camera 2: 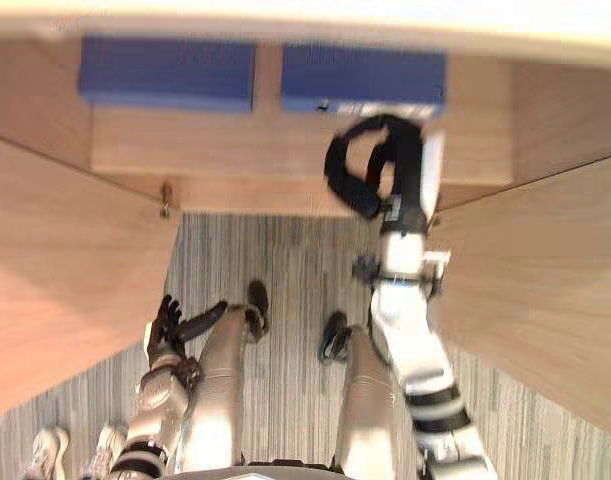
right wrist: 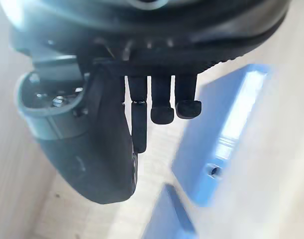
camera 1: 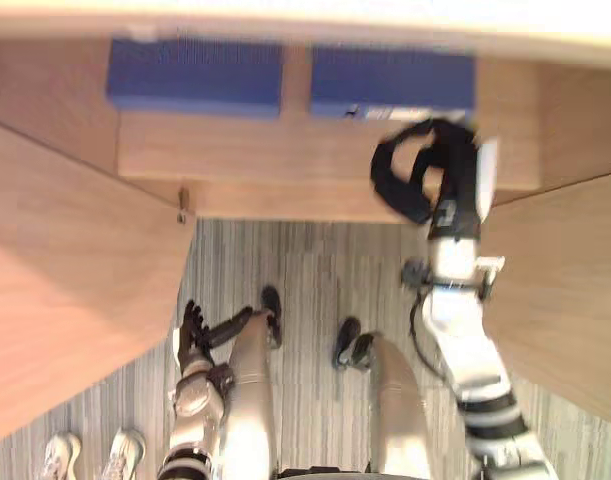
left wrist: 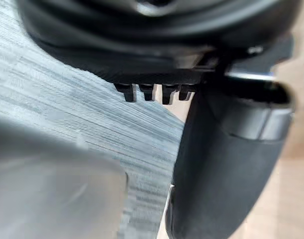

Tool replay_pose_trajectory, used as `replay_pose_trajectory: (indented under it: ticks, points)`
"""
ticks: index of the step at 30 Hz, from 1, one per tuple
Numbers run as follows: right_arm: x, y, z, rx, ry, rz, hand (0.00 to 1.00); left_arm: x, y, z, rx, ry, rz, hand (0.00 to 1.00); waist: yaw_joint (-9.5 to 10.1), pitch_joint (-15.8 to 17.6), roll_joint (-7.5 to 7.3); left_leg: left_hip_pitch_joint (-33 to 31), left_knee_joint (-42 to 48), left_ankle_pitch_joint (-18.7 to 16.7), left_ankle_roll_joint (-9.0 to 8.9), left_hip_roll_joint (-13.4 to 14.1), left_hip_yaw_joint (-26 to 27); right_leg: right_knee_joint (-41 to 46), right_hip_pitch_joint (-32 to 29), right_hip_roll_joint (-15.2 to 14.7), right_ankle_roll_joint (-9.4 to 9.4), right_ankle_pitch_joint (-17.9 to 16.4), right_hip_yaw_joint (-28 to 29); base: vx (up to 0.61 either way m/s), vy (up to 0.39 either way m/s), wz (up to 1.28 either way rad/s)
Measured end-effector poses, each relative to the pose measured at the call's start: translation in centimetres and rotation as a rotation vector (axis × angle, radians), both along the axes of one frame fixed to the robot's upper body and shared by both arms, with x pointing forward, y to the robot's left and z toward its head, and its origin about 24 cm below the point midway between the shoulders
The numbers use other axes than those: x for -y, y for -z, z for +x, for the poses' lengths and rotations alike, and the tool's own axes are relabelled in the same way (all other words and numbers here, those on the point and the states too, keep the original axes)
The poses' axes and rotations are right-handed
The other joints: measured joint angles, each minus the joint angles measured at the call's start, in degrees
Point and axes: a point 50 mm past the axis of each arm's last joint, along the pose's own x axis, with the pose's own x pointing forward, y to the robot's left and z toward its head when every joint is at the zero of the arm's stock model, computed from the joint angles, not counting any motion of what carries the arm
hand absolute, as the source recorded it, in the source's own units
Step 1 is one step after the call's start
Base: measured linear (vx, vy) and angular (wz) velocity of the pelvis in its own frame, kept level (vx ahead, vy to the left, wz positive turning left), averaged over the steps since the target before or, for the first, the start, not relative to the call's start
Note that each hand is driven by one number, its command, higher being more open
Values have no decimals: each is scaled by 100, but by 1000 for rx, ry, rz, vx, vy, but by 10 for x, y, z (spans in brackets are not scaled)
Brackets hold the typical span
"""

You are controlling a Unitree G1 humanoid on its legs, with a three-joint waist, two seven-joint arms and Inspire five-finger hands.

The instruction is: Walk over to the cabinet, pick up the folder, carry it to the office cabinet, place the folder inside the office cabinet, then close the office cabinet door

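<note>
Left eye view has us looking down into the office cabinet [camera 1: 35,100], with its left door [camera 1: 65,280] and right door [camera 1: 570,290] both swung wide. Two blue folders lie flat at the back of the shelf [camera 1: 285,155]: the left folder [camera 1: 195,77] and the right folder [camera 1: 390,82]. We judge that either folder may be the task's own, and neither hand has it. If it is already set down, closing the door is what remains; if not, the pick-up is yet to come, and we cannot tell which. Our right arm is raised over the shelf, and the right hand [camera 1: 455,160] hovers just in front of the right folder, fingers loosely bent and holding nothing. Our left hand [camera 1: 192,330] hangs low beside the left door, fingers relaxed and empty
</note>
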Motion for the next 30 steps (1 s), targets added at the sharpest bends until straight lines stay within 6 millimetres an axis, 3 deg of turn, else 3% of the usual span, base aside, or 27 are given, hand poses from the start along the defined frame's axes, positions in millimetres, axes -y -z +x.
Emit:
replay_pose_trajectory:
  ticks: [3, 4, 6, 7, 9, 14, 18, 24, 27, 30]
  points:
    - [-2, 62, -16, -271, -28, 15, 0, -3, 16, -14, -98, 27, 22, 100, -51, -274, -199, 876, -722, 170, 36, -78, 185, -885, 831, 99, 68, 291, 76, 207, 28, -18]
    - [-1, 106, -28, -466, -33, 10, 100, -3, 28, -27, -177, 59, 36, 100, -142, -566, -274, 1351, -1316, 356, 37, -169, 283, -1633, 1317, 170, 115, 582, 98, 264, 37, -14]
    - [2, 131, -34, -580, -19, 10, 100, -4, 33, -32, -218, 88, 45, 100, -193, -679, -272, 1689, -1712, 489, 48, -237, 348, -2094, 1654, 206, 140, 791, 112, 221, 33, -14]
    - [9, 162, -44, -725, 13, 19, 100, 0, 40, -38, -261, 114, 46, 100, -240, -809, -275, 2068, -2155, 626, 63, -323, 463, -2538, 1988, 215, 166, 976, 158, 186, 23, -19]
    - [16, 191, -58, -872, 62, 32, 100, 2, 44, -45, -299, 142, 57, 100, -265, -935, -265, 2490, -2609, 761, 62, -385, 622, -2912, 2288, 235, 175, 1147, 275, 140, 11, -29]
    - [39, 244, -106, -1179, 242, 147, 100, -1, 58, -71, -409, 182, 73, 100, -328, -1403, -172, 3510, -3620, 1071, -94, -407, 965, -3491, 2908, 380, 170, 1453, 609, 90, -27, -39]
    - [56, 259, -126, -1273, 388, 288, 100, 6, 64, -79, -457, 190, 45, 100, -451, -1505, -49, 4042, -4237, 1332, -165, -438, 1056, -3547, 3101, 459, 167, 1496, 761, 2, -18, -23]
    - [77, 262, -143, -1264, 581, 508, 100, 10, 71, -89, -524, 228, 36, 100, -580, -1538, 5, 4392, -4550, 1499, -161, -511, 1328, -3761, 3200, 473, 141, 1669, 1107, -89, 29, -32]
    - [97, 254, -145, -1172, 699, 603, 100, 8, 73, -96, -548, 226, 30, 100, -629, -1543, 98, 4479, -4571, 1428, -240, -544, 1663, -3865, 3140, 468, 152, 1814, 1499, -139, 57, -63]
    - [124, 234, -141, -998, 804, 674, 100, 7, 77, -113, -594, 219, 18, 100, -814, -1574, 238, 4521, -4582, 1342, -273, -562, 2081, -3895, 2945, 517, 165, 1866, 1974, -143, 39, -76]
